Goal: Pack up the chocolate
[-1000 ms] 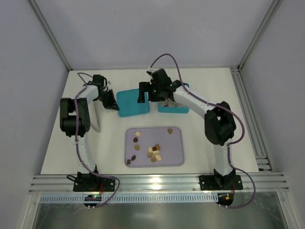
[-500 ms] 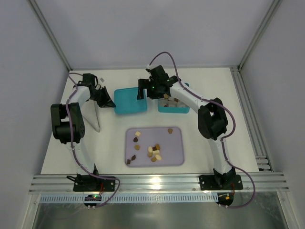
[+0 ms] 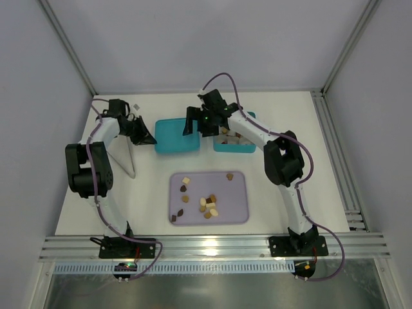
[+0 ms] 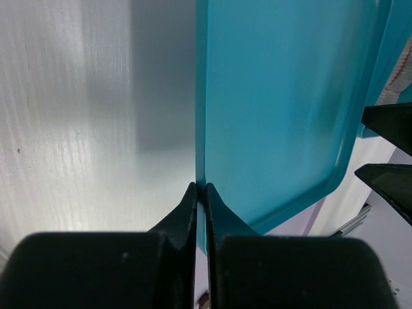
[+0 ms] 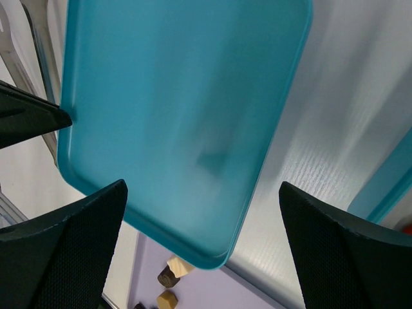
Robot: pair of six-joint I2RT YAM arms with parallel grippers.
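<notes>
Several chocolate pieces [image 3: 207,205] in brown, tan and cream lie scattered on a lilac tray [image 3: 238,209]. More chocolate [image 3: 230,136] sits inside a teal box [image 3: 234,148] at the back. Left of the box is a flat teal lid [image 3: 175,138]. My left gripper [image 3: 148,137] is shut on the lid's left edge [image 4: 200,193]. My right gripper [image 3: 192,123] hovers open above the lid's right part [image 5: 180,109], its fingers [image 5: 77,251] wide apart and touching nothing. A few chocolates [image 5: 168,278] show beyond the lid's corner.
A thin pale bent frame [image 3: 129,158] stands on the white table beside the left arm. A small light piece [image 3: 136,106] lies at the back left. Metal rails [image 3: 335,161] run along the table's right side, and a rail crosses the near edge.
The left arm swung its elbow outward to the left, still gripping the lid, which shifted slightly left. The right gripper sank a little over the lid.
</notes>
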